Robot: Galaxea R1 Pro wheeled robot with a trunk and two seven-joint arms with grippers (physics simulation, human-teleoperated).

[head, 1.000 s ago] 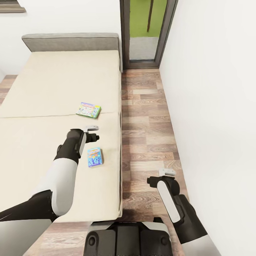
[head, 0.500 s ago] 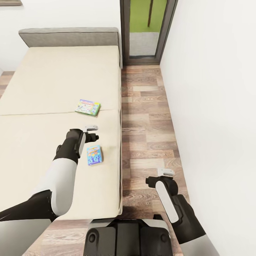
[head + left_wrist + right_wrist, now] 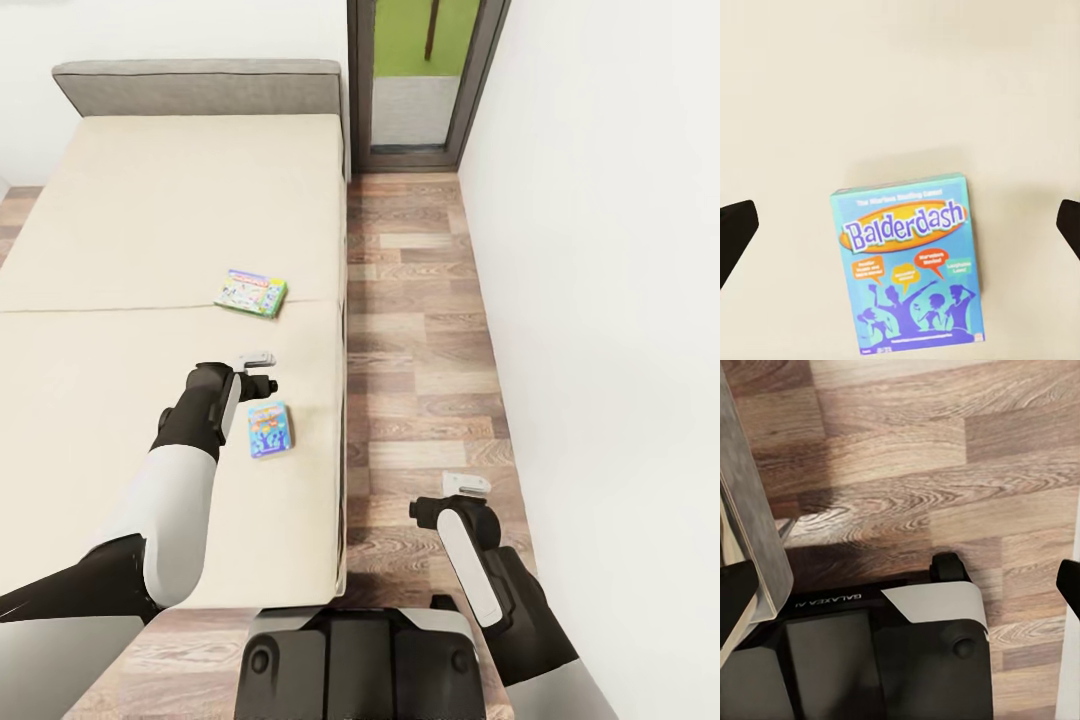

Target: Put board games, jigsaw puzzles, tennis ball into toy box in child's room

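Beige mattress of the bed (image 3: 150, 220) is stretching under the left arm, with a wood-plank floor (image 3: 420, 330) running alongside it to a grey-framed window (image 3: 425, 80) at the far wall. Left hand (image 3: 262, 371) is hovering over the mattress near its floor-side edge, its fingers (image 3: 736, 232) standing wide apart and gripping nothing. Directly beneath it, flat on the mattress, a blue Balderdash game box (image 3: 911, 264) is lying between the two fingertips without touching either. Farther toward the grey headboard (image 3: 200, 85), a green-blue game box (image 3: 251, 293) is resting by the mattress seam, well apart from the first. Right hand (image 3: 467, 487) is hanging over the floor beside the bed, fingers spread and empty, above the robot's dark base (image 3: 870, 660).
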